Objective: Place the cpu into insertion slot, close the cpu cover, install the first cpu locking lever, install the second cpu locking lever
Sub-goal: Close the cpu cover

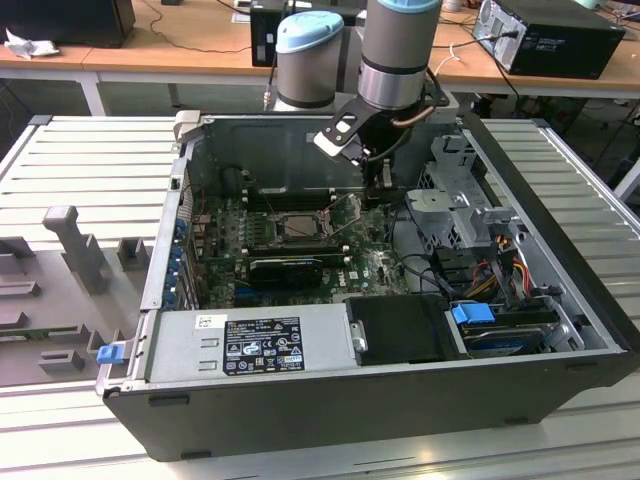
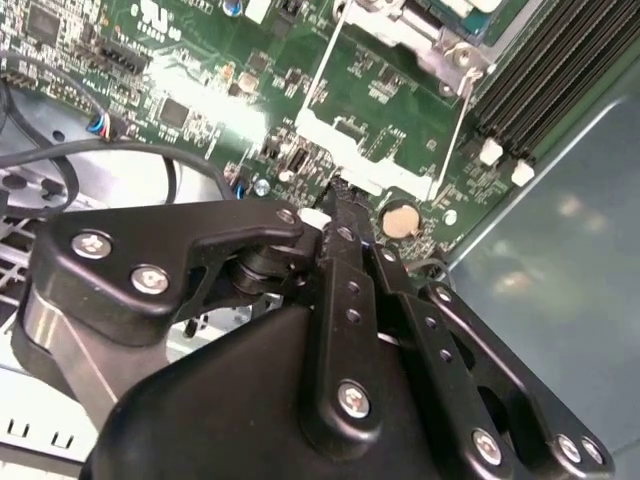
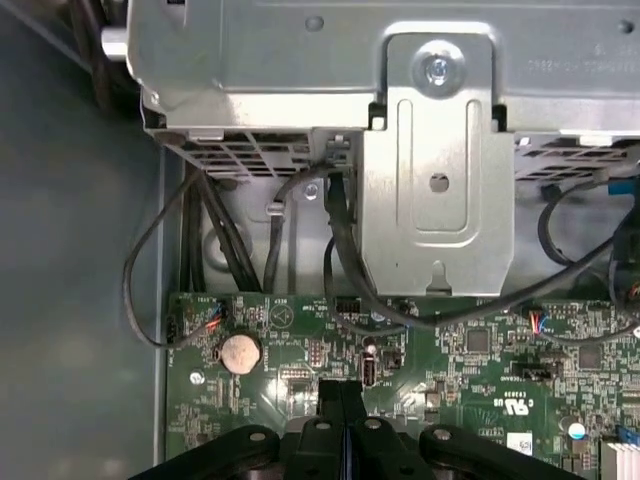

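Note:
The insertion slot (image 1: 300, 228) sits mid-board in the open computer case, a square socket with a silver frame. The cpu cover (image 1: 347, 205) stands raised on the side of the slot toward the exterior view's right, a thin silver frame (image 2: 360, 150) with green board showing through its cut-out. A pale flat piece (image 2: 468, 6) lies in the socket at the picture's edge; I cannot tell whether it is the cpu. My gripper (image 1: 385, 185) points down just beside the raised cover's free edge. Its black fingertips (image 2: 335, 195) are pressed together (image 3: 340, 395), with nothing visible between them.
A long black expansion card (image 1: 285, 268) lies in front of the slot. Black memory slots (image 2: 540, 90) run beside it. A metal drive cage (image 3: 430, 170) with black cables (image 3: 340, 270) stands close by the gripper. A coin cell (image 3: 240, 350) sits on the board. The power supply (image 1: 250, 340) fills the case front.

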`<state>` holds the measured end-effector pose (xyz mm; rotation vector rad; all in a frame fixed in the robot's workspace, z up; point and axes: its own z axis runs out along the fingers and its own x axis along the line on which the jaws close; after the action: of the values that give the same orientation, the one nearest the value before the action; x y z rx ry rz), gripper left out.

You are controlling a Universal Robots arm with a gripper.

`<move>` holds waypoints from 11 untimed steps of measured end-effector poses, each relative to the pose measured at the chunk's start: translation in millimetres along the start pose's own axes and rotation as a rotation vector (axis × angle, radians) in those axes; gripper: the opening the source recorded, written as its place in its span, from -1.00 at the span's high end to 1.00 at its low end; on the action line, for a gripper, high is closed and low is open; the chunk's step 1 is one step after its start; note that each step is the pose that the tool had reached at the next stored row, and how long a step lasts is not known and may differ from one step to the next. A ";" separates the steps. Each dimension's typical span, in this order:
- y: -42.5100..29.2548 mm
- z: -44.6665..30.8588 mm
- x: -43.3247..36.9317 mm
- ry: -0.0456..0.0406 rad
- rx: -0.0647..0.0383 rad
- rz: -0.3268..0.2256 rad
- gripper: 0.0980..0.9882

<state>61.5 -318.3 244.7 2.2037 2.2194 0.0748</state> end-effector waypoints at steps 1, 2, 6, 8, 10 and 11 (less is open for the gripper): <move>-0.6 0.0 0.0 -0.0002 0.000 -0.001 0.98; -1.7 0.0 0.1 -0.0001 0.000 -0.001 0.98; -6.3 -0.2 0.1 0.0002 0.000 -0.001 0.98; -7.8 -0.3 0.1 0.0002 0.000 -0.001 0.98; -8.5 -0.3 0.1 0.0002 0.000 -0.001 0.98; -8.6 -0.3 0.1 0.0002 0.000 -0.001 0.98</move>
<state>52.9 -318.3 244.6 2.2027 2.2208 0.0748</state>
